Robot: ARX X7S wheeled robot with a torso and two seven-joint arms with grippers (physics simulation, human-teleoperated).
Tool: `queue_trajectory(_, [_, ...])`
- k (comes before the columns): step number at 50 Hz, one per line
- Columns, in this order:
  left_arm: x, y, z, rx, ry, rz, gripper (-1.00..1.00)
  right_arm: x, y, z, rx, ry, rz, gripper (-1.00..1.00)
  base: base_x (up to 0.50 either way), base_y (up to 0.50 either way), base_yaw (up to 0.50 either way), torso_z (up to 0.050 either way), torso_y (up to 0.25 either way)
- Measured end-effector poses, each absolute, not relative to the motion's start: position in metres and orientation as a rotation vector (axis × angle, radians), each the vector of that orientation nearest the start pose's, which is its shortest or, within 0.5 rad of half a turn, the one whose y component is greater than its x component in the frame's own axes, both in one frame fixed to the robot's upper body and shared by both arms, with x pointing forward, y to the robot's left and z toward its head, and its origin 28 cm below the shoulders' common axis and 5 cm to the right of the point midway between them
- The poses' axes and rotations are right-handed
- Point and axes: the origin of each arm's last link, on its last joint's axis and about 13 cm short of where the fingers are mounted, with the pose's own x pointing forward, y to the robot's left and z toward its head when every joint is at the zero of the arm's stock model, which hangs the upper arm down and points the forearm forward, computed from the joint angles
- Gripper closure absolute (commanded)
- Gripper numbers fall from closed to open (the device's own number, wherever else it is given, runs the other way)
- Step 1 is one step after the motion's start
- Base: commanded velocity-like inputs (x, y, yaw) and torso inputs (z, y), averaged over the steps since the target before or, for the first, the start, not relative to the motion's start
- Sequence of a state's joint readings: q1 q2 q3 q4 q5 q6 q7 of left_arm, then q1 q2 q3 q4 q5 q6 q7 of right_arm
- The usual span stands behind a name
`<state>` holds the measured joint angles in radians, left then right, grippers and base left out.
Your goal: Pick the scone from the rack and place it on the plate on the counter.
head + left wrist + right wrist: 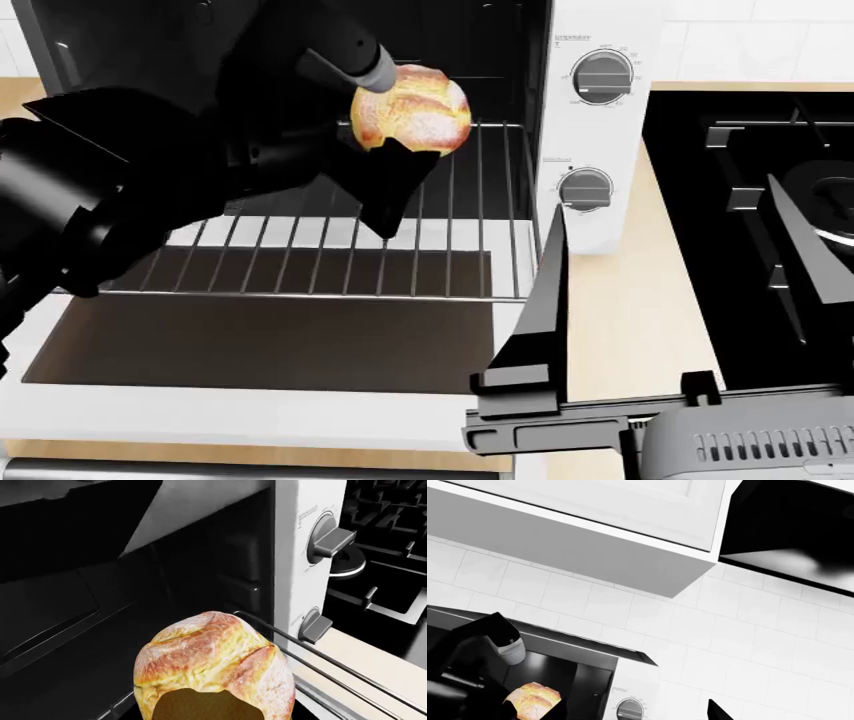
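Observation:
The scone (411, 108) is golden with reddish crust and white dusting. It hangs just above the silver wire rack (400, 250), which is pulled out of the open oven. My left gripper (387, 130) is shut on the scone. Close up in the left wrist view the scone (213, 665) fills the lower middle, over the gripper (207, 707), with rack bars (333, 672) beside it. The scone (532, 700) also shows small in the right wrist view. My right gripper (667, 260) stands open and empty over the beige counter (627, 310). The plate is out of view.
A white toaster oven (601, 130) with two knobs holds the rack; its door (267, 350) lies open toward me. A black cooktop (761, 200) with cast grates lies to the right. White tiles (727, 630) and an upper cabinet (594, 535) sit behind.

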<state>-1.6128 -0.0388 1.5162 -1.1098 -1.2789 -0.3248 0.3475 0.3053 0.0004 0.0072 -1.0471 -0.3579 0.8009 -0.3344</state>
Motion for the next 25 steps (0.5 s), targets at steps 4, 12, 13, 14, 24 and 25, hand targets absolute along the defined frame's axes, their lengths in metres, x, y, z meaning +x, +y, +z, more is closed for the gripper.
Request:
queue_trajectory(4, [0.417,0.155,0.265,0.292,0.212,-0.716,1.0,0.179,-0.12,0.215,-0.258,-0.504,-0.001,-1.0,0.0,0.0,0.0,0.0,0.0])
queue_trajectory(12, [0.376,0.167,0.274,0.325,0.122,-0.685,1.0,0.178,-0.122,0.213,-0.249,-0.502,-0.003,-1.0,0.0,0.0,0.0,0.0,0.0])
queue_trajectory(13, [0.369,0.169,0.276,0.328,0.112,-0.678,1.0,0.178,-0.122,0.213,-0.248,-0.502,-0.003,-1.0,0.0,0.0,0.0,0.0,0.0])
queue_trajectory(14, [0.363,0.171,0.277,0.33,0.103,-0.67,1.0,0.178,-0.123,0.213,-0.247,-0.503,-0.003,-1.0,0.0,0.0,0.0,0.0,0.0])
queue_trajectory(24, [0.296,0.203,0.286,0.329,0.031,-0.55,1.0,0.176,-0.125,0.212,-0.238,-0.508,-0.005,-1.0,0.0,0.0,0.0,0.0,0.0])
queue_trajectory(25, [0.29,0.206,0.287,0.326,0.025,-0.535,1.0,0.176,-0.125,0.212,-0.237,-0.508,-0.005,-1.0,0.0,0.0,0.0,0.0,0.0])
